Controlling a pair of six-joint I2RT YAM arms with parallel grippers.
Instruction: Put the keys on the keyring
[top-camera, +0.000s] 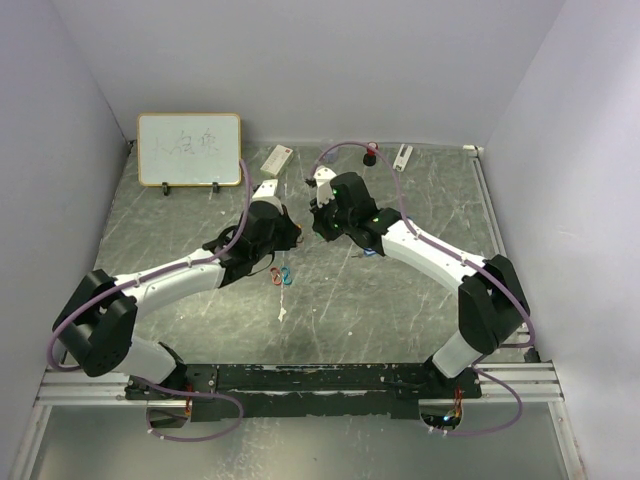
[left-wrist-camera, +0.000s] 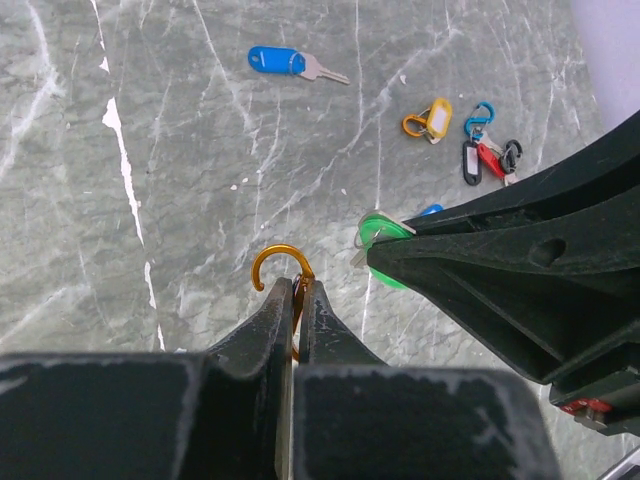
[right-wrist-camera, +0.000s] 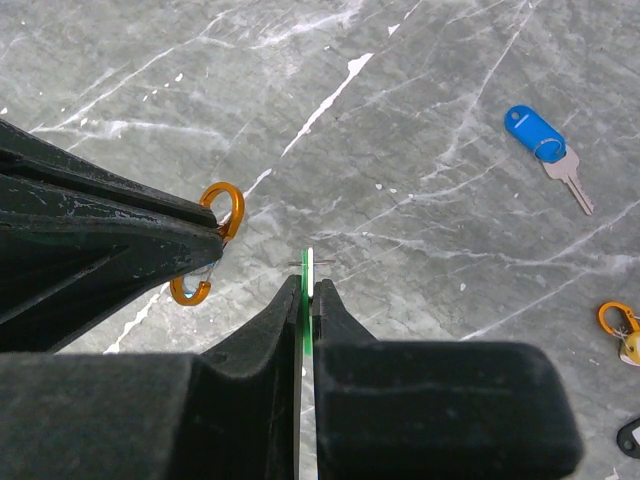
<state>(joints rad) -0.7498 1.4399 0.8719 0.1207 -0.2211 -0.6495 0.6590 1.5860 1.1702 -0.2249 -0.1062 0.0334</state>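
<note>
My left gripper (left-wrist-camera: 297, 290) is shut on an orange carabiner-style keyring (left-wrist-camera: 283, 262), whose open hook sticks up past the fingertips. My right gripper (right-wrist-camera: 307, 290) is shut on the green tag (right-wrist-camera: 306, 275) of a key, seen edge-on. That green tag (left-wrist-camera: 385, 235) hangs just right of the keyring, a small gap apart. Both grippers meet above the table's middle, left (top-camera: 290, 232) and right (top-camera: 318, 215). On the table lie a blue-tagged key (left-wrist-camera: 280, 61) and a yellow-tagged key (left-wrist-camera: 437, 117). Red (left-wrist-camera: 490, 160) and black (left-wrist-camera: 471, 162) tags lie beside them.
A blue carabiner (left-wrist-camera: 479, 118) and an orange clip (left-wrist-camera: 414, 125) lie with the loose keys. A small whiteboard (top-camera: 189, 149) stands at the back left, a white box (top-camera: 276, 158) beside it. White walls close in the grey marbled table (top-camera: 420, 200).
</note>
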